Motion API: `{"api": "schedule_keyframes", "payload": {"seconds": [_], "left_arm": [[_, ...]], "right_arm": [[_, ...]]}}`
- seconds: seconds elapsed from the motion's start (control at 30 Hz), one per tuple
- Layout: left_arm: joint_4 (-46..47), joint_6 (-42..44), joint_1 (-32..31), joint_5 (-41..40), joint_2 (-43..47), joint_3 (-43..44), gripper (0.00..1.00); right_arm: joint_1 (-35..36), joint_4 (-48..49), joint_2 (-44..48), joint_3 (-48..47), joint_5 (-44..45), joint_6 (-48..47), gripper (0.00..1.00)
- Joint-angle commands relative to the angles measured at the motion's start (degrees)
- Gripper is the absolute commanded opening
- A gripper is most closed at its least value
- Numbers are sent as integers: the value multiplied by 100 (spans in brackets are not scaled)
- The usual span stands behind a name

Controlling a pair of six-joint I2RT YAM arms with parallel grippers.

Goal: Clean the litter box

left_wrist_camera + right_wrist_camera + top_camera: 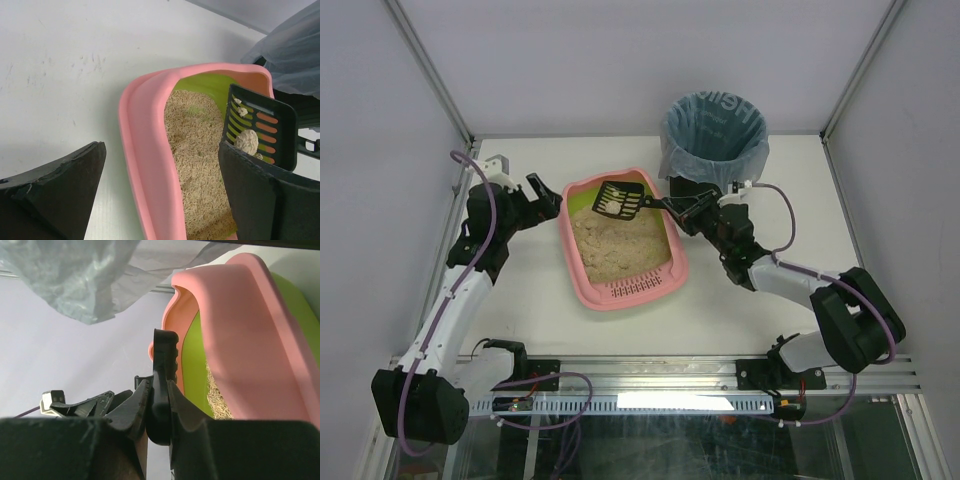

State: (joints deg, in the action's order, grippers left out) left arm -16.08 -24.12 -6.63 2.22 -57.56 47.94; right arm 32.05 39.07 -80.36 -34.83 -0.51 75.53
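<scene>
Over the litter box [582, 285], right jaws pinch the scoop [618, 200] handle.
That right gripper [670, 207] sits at the box's 2 o'clock, clumps [246, 141] on the scoop; left gripper [548, 194], jaws spread, hovers at 10 o'clock; box lies mid table [520, 300], bin [715, 130] at 1 o'clock.

In the left wrist view, the right-hand finger [265, 195] of the left gripper [162, 150] hides the lower part of the scoop [260, 120] and some litter behind it. The litter box [145, 165] under the claw runs off the bottom edge. Ahead and to the right, the blue bag [295, 55] is cut by the frame. At the right gripper [159, 405], the scoop's head and handle show, edge-on. The pale lumps [246, 141] on the scoop are clumps of litter.
</scene>
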Motion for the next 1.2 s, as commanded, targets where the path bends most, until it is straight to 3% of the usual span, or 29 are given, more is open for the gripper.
{"api": "schedule_keyframes", "payload": {"seconds": [0.0, 0.07, 0.17, 0.3, 0.43, 0.53, 0.67, 0.8, 0.93, 1.03, 1.17], "left_arm": [[532, 192, 50, 137, 521, -160, 99], [590, 210, 50, 36, 618, -227, 99], [553, 324, 49, 70, 637, -210, 99], [549, 359, 53, 145, 599, -227, 99], [575, 467, 51, 270, 509, -163, 99], [586, 435, 54, 335, 464, -233, 99], [585, 465, 51, 473, 381, -181, 99], [653, 441, 49, 419, 452, -257, 99], [639, 449, 51, 410, 440, -235, 99], [661, 396, 51, 374, 446, -276, 99], [636, 408, 54, 467, 338, -185, 99]], "right_arm": [[89, 281, 16, -220, -29, -15, 0], [220, 112, -152, -598, -353, -289, 0], [-123, 374, 186, 34, 265, 247, 0], [178, 215, -88, -512, -351, -238, 0], [-198, 899, 168, 272, 201, 433, 0], [184, 703, -155, -343, -433, -119, 0], [-172, 1010, 26, 150, 21, 421, 0], [262, 727, -219, -488, -422, -161, 0], [-151, 949, 73, 57, -39, 277, 0], [309, 607, -157, -537, -403, -280, 0], [-175, 914, 124, 151, 124, 315, 0]]}}
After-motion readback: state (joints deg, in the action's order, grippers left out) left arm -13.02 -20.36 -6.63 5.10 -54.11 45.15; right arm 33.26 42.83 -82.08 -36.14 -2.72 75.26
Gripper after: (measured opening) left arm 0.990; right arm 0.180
